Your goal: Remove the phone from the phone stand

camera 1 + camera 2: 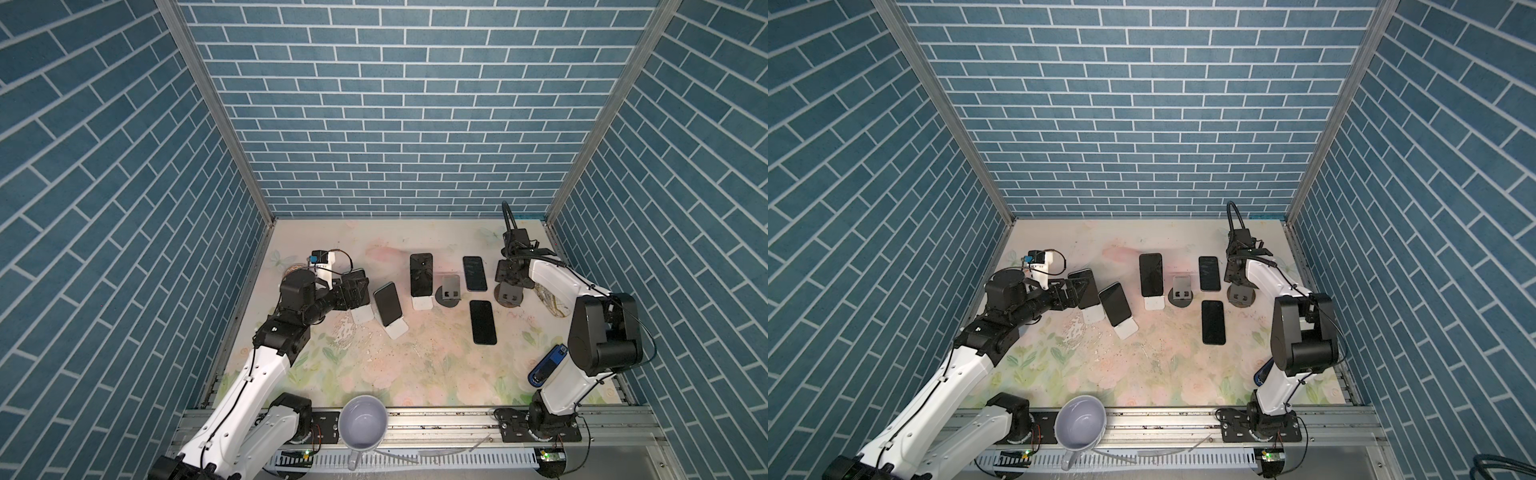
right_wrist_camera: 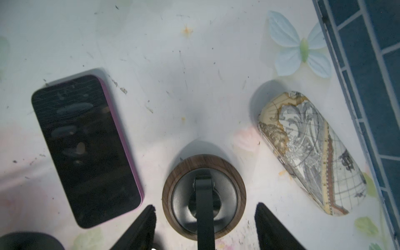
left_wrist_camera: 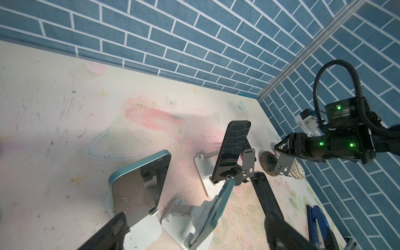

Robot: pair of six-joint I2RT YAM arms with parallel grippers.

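Approach step, by the look of things: nothing lifted yet. Nearer than the empty grey metal stand on its round dark base (image 1: 451,289) and just to its right, only a plain black phone (image 1: 483,322), lying flat and already off any stand. Far left of that empty stand, the likely target: a teal-edged phone with a mirror-dark screen (image 3: 140,184), leaning upright on a folding white stand (image 3: 146,227). Between it and the empty stand, a second teal-edged phone (image 3: 216,201) and a tall black phone (image 1: 421,274), each propped on a white stand of its own.

Next, probably: square up on the long edges of the first teal phone, close, then lift up and clear of the lip without dragging the light white stand or knocking the neighbour just beside it.

As for the left gripper (image 3: 194,217): spread fully wide, empty, set close to that phone; contact impossible to tell. Farther back, right of the empty stand, the right gripper (image 2: 205,206): closed on the upright plate of a wood-rimmed round stand (image 2: 167,194), holding it.
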